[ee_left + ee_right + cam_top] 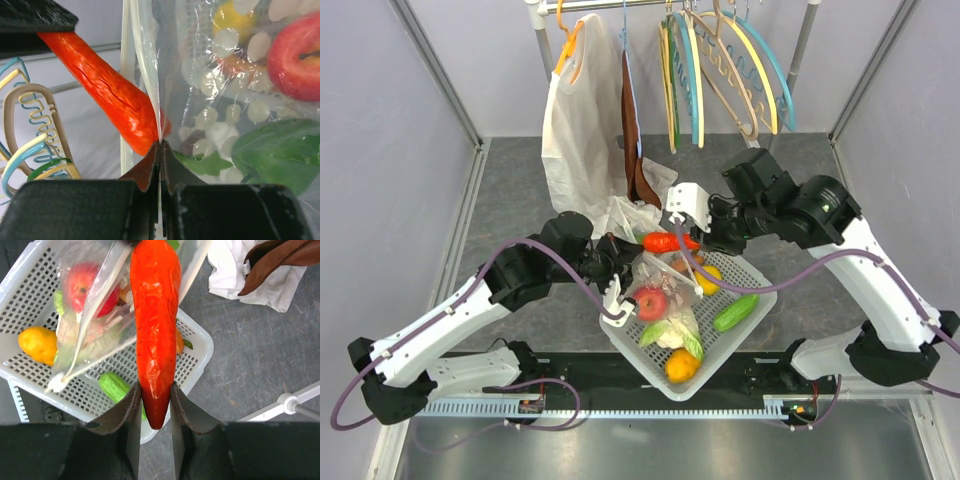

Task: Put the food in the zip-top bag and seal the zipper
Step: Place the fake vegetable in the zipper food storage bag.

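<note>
Left fingers point(146, 171) pinch shut on the bag's point(200, 75) mouth edge, over the basket point(760, 290). Right fingers point(182, 412) clamp the long orange piece point(155, 330) at the opening. Apple point(651, 302) is bagged; cucumber point(735, 313) and orange pepper point(681, 366) wait outside, zipper point(92, 315) unsealed.

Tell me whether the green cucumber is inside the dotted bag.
No, the cucumber lies bare in the basket beside the bag.

White arm links point(440, 335), black joints point(525, 275), purple cables point(535, 243).
</note>
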You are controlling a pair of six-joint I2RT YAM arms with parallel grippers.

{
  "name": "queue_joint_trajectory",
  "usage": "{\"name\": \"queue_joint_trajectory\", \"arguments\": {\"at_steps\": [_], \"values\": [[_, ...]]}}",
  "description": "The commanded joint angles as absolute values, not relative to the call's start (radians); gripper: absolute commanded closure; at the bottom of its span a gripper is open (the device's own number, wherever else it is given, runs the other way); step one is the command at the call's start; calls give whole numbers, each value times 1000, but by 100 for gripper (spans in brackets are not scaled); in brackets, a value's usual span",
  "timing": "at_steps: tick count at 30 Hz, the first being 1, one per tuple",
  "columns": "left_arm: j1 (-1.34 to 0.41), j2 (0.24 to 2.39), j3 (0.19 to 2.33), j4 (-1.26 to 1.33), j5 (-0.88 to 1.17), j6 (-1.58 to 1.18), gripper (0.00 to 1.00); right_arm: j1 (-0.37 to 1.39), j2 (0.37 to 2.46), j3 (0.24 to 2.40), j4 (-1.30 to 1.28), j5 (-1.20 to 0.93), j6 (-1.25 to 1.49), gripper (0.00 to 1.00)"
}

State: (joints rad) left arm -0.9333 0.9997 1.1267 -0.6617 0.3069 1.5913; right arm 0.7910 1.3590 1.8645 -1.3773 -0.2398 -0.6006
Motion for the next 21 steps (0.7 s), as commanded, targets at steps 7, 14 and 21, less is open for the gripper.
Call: {"name": "queue_joint_trajectory", "arguments": {"at_steps": [7,14,21], "values": [[-942,979,1167,-591,337,1597,98,873,1460,2003,-1348,-26,-463,98],[-942,1002,1193,-584,345,1585,98,880,1502,2062,-1315,-195,-384,92],[-942,994,1203,-578,318,1552,98,911,1533,2097,-1385,-393,-419,35]]}}
